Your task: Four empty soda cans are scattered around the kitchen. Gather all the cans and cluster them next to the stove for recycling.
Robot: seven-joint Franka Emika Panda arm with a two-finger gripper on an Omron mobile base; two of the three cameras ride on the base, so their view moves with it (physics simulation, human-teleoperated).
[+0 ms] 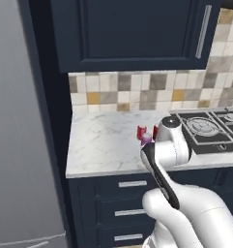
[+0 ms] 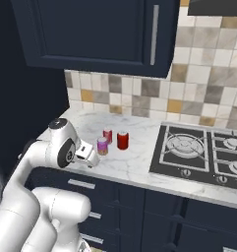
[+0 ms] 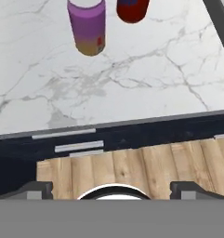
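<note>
White marble counter (image 2: 134,162) runs beneath navy wall cabinets (image 2: 90,34) and a mosaic tile wall (image 2: 208,74), with navy drawers (image 2: 85,189) below and wood floor (image 3: 132,167) seen past the counter's front edge in the hand view. Hanging just off that front edge, the gripper (image 3: 112,188) has its jaws spread wide and holds nothing; both dark fingertips (image 3: 36,189) sit far apart. Straight ahead of the gripper, close to it on the marble, stands the purple can (image 2: 102,145), upright, with an orange lower band. Just beyond and slightly to one side of it stand two red cans (image 2: 122,140), also upright, near each other but apart. All three form a loose cluster on the counter. Farther off, on the far side of the cans from the gripper, lies the black stove (image 2: 198,152) with its grates and silver burners, set flush in the marble; a strip of bare counter separates cans and stove
</note>
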